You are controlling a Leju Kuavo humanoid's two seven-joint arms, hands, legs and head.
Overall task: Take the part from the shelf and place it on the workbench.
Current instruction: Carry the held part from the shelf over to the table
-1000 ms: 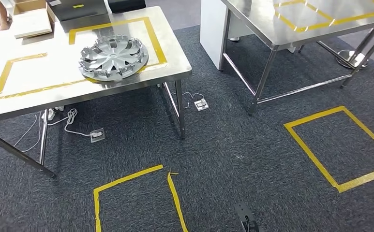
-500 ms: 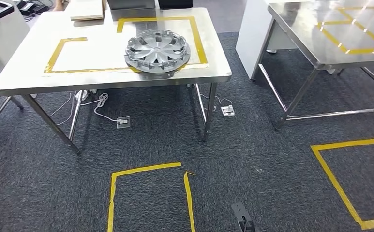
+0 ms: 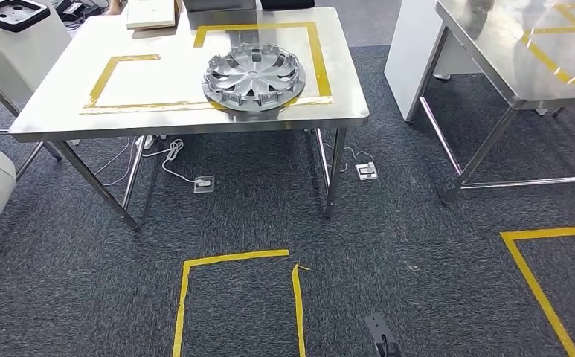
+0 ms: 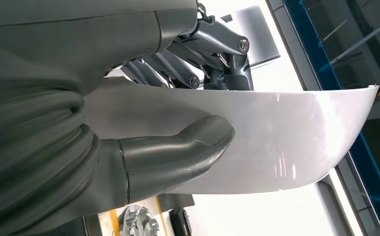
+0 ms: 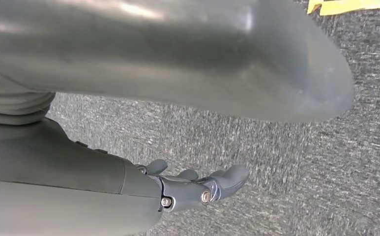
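A silver hubcap (image 3: 254,76) lies on a steel table (image 3: 61,119), overlapping its yellow tape outline (image 3: 321,59). Beneath the table, white cables (image 3: 166,158) trail to a floor socket (image 3: 204,184) on the dark carpet (image 3: 388,245). A second steel table (image 3: 492,52) stands well apart.

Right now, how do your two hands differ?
The left hand grips a white curved part, thumb on one face and fingers on the other; the right hand holds nothing. The left is raised before bright surroundings; the right hangs over dark carpet, fingers loosely apart. Both have grey covers and darker fingers.
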